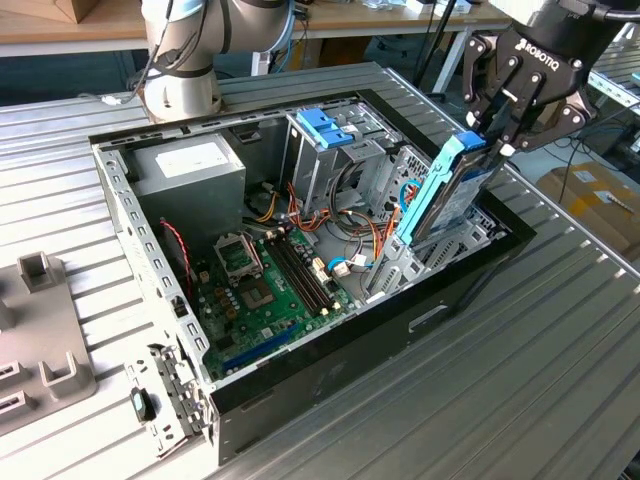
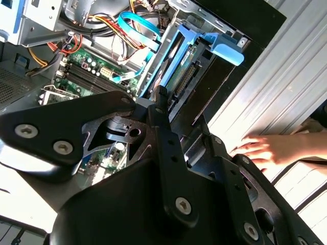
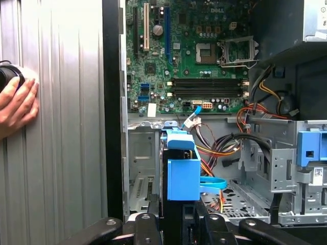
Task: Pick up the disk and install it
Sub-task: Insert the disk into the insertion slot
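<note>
- The gripper (image 1: 495, 140) is clenching the disk (image 1: 440, 195) by its upper end
- The disk is standing steeply tilted, its lower end dipping into the computer case (image 1: 330, 365) at the exterior view's right
- Farther off, a person's hand (image 3: 18, 104) is resting on the table (image 1: 560, 330)

Tilted disk (image 1: 437, 195) in case (image 1: 330, 372), beside motherboard (image 1: 265, 290)

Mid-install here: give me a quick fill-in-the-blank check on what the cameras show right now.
The gripper holds the disk by its ____ end.
The disk's carrier rail is ____ in colour.
The hand rests on the table, ____ the computer case.
Missing words: upper; blue; outside.
</note>
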`<state>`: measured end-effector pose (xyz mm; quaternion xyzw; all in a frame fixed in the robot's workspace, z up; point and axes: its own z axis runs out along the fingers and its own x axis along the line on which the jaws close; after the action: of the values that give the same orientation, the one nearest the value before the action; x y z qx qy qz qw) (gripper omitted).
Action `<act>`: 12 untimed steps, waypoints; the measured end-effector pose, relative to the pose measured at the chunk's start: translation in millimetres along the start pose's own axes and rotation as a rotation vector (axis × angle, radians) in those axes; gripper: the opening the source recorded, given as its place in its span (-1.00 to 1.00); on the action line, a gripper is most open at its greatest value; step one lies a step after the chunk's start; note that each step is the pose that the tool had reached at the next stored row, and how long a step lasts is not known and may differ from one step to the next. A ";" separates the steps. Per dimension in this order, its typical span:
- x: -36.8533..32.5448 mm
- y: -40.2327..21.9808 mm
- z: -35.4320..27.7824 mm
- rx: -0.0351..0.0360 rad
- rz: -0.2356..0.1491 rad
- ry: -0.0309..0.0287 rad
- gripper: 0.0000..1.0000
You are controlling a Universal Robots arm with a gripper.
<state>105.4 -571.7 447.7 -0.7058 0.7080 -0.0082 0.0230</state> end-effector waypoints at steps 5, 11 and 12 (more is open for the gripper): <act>0.3 0.5 12.3 0.0000 0.000 0.0000 -0.29; 0.7 1.3 29.6 0.0000 0.000 0.0001 -0.29; 0.8 1.5 33.0 0.0000 0.000 0.0000 -0.29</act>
<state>105.4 -571.7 414.6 -0.7058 0.7080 -0.0082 0.0230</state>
